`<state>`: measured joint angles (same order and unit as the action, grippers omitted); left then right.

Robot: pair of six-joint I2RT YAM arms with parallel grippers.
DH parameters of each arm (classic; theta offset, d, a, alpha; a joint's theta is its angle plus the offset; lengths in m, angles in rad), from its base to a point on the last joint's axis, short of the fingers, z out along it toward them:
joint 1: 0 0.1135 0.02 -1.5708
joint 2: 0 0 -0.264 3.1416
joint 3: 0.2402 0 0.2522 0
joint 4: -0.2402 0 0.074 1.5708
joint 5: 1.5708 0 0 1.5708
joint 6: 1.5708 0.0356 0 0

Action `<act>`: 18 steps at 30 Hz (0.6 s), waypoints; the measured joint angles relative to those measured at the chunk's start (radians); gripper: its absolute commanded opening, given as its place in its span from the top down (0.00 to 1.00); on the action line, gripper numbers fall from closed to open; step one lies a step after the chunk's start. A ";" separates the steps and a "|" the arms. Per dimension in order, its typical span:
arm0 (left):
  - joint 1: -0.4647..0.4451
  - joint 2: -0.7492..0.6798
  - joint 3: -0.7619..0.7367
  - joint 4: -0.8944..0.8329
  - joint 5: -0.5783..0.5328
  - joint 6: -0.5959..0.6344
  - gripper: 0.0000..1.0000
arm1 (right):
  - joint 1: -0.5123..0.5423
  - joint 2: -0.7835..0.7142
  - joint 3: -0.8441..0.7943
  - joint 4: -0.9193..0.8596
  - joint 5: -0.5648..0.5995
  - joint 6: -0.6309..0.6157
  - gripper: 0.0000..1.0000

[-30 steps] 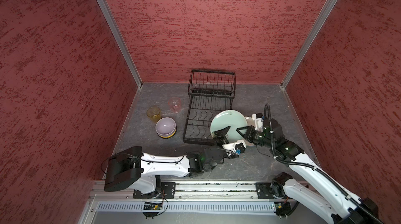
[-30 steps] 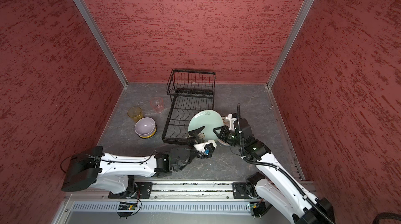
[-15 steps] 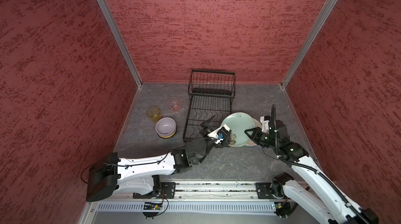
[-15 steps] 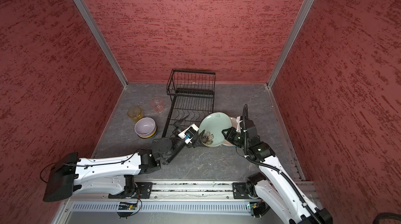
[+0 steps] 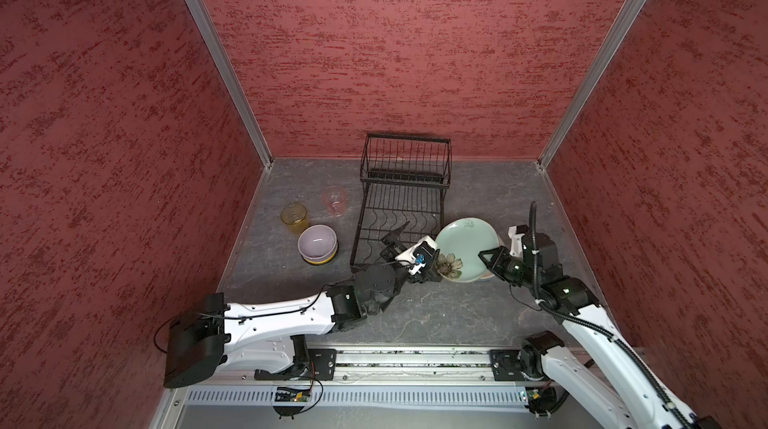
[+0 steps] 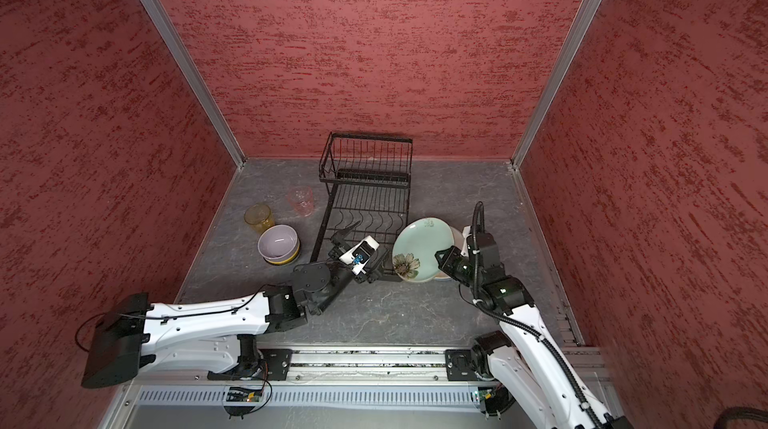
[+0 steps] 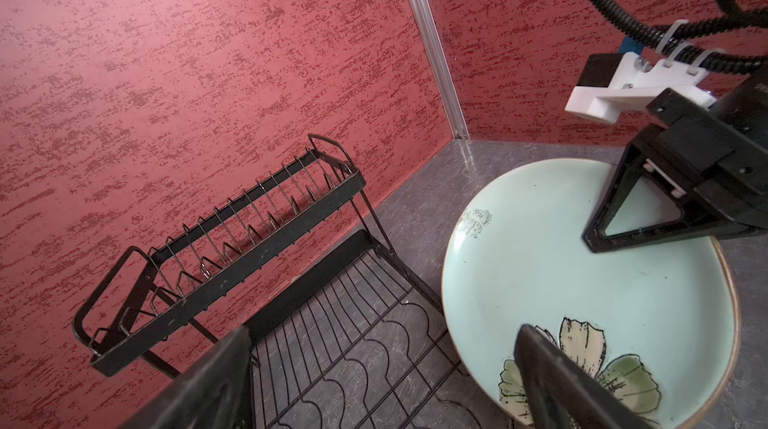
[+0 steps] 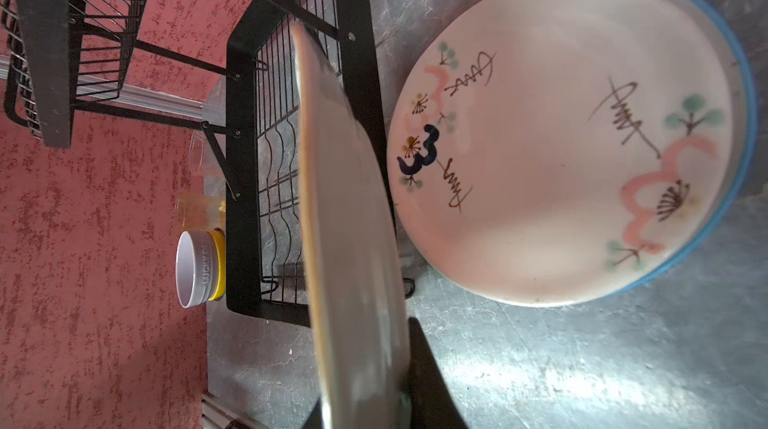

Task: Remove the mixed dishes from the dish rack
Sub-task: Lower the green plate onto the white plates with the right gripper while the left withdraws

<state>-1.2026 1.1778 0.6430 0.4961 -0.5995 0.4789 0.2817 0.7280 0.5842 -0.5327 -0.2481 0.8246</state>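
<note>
My right gripper (image 5: 487, 260) (image 8: 374, 402) is shut on the rim of the pale green flowered plate (image 5: 465, 246) (image 6: 422, 246) (image 7: 582, 302). It holds the plate tilted beside the dish rack's front right corner, above a white painted plate (image 8: 561, 136) lying on the table. My left gripper (image 5: 417, 246) (image 6: 368, 242) (image 7: 386, 385) is open at the green plate's flower edge. One finger is over the flower and the other is over the rack's lower tier. The black wire dish rack (image 5: 399, 202) (image 6: 365, 198) (image 7: 232, 248) holds nothing.
A lilac bowl (image 5: 317, 241) nested in a yellow bowl (image 5: 322, 260), an amber tumbler (image 5: 294, 218) and a pink tumbler (image 5: 334, 200) stand on the grey table left of the rack. A blue rim (image 8: 744, 115) shows under the white plate. Red walls enclose three sides.
My left gripper rose and shifted a little forward and leftward by the green plate's flower edge, staying open. My right gripper carried the plate a little rightward and laid it flatter.
</note>
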 measured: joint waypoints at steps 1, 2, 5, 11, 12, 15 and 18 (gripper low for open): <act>0.002 -0.001 0.000 -0.003 0.001 -0.001 0.00 | -0.004 0.001 0.000 -0.002 0.005 -0.003 1.00; 0.003 -0.003 0.000 -0.007 0.002 -0.003 0.00 | -0.006 0.002 0.000 -0.003 0.008 -0.003 1.00; 0.008 -0.014 0.000 -0.010 0.008 -0.008 0.01 | -0.014 0.004 0.000 -0.005 0.017 -0.003 1.00; 0.023 -0.034 -0.001 -0.012 0.020 -0.029 0.01 | -0.043 0.006 -0.001 0.008 0.037 0.006 1.00; 0.024 -0.034 -0.001 -0.016 0.020 -0.031 0.00 | -0.049 0.006 -0.002 0.009 0.039 0.008 1.00; 0.026 -0.034 -0.003 -0.030 0.021 -0.037 0.01 | -0.077 0.007 -0.005 0.008 0.047 0.015 1.00; 0.026 -0.035 -0.007 -0.036 0.022 -0.040 0.00 | -0.116 0.007 -0.010 0.011 0.054 0.026 1.00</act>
<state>-1.1770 1.1423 0.6361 0.4599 -0.5774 0.4393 0.1654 0.7349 0.5743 -0.5220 -0.1944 0.8501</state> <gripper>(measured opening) 0.996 0.178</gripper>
